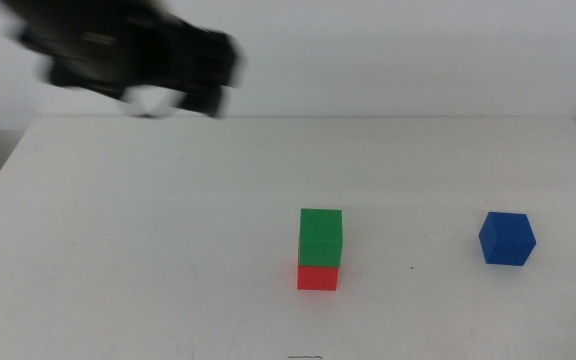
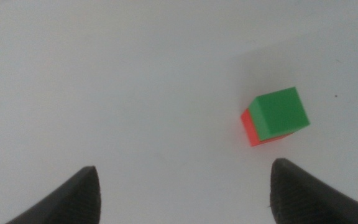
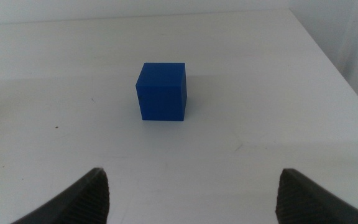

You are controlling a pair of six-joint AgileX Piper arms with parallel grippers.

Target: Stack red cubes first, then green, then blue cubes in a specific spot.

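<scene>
**Middle view: green on red, blue cube apart**

Middle view shows the green cube [image 1: 321, 236] sitting squarely on top of the red cube [image 1: 317, 277] near the centre of the white bench [image 1: 148, 250]. The blue cube [image 1: 507, 239] rests alone on the bench, well apart from the stack, toward the right side. The left end effector [image 1: 183, 95] is blurred and raised over the far left part of the bench, away from every cube.

From the left wrist, the left end effector [image 2: 182, 193] has its jaws spread wide with nothing between them; the green cube [image 2: 281, 112] and the red cube [image 2: 248, 127] under it lie beyond the jaws.

From the right wrist, the right end effector [image 3: 191, 199] is likewise spread wide and empty, and the blue cube [image 3: 161, 91] stands ahead of it, untouched.
</scene>
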